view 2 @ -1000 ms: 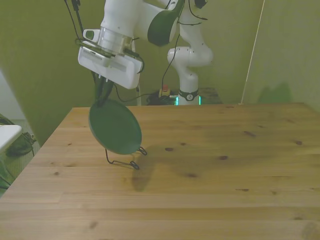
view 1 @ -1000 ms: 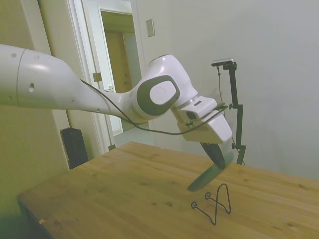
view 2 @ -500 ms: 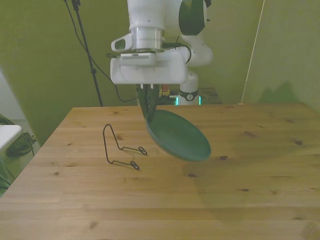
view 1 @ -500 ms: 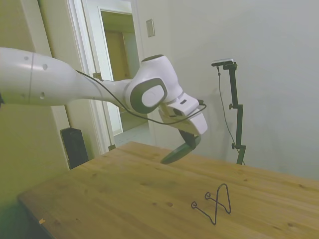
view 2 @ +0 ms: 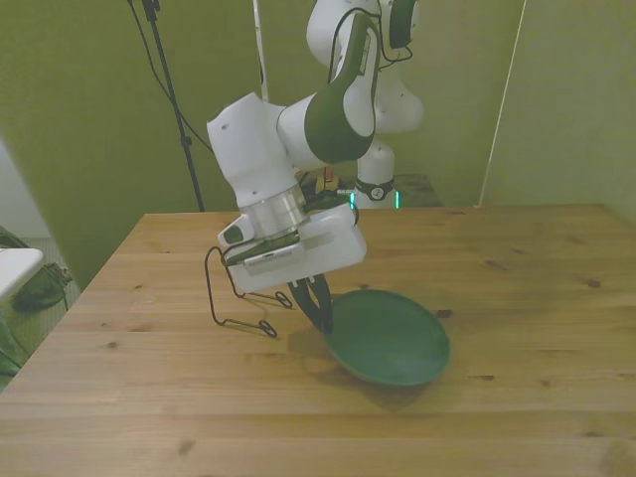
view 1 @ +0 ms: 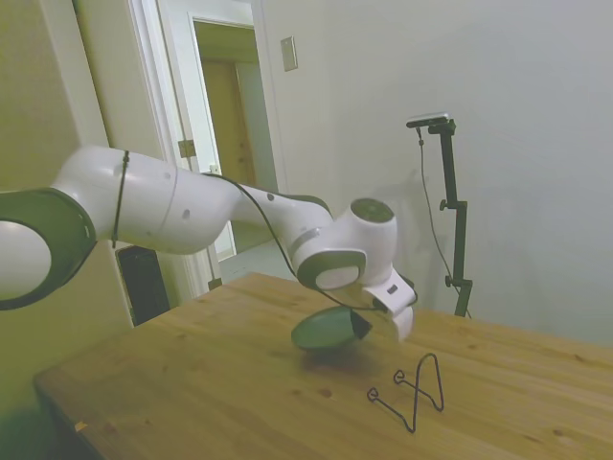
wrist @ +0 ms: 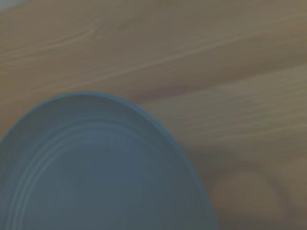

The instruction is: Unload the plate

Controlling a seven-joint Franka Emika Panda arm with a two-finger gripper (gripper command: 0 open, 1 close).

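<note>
plate (view 2: 390, 343) hangs low over the table (view 2: 517, 298), pinched at its rim by the gripper (view 2: 316, 303), clear of the stand (view 2: 234, 298); next: set down, let go.

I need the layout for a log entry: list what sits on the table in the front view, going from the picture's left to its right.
Wire stand → gripper, shut on the plate's rim → plate, tilted, low over the wooden table.

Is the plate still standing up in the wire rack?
No, out. The pincer holds the plate nearly flat beside the empty rack.
</note>
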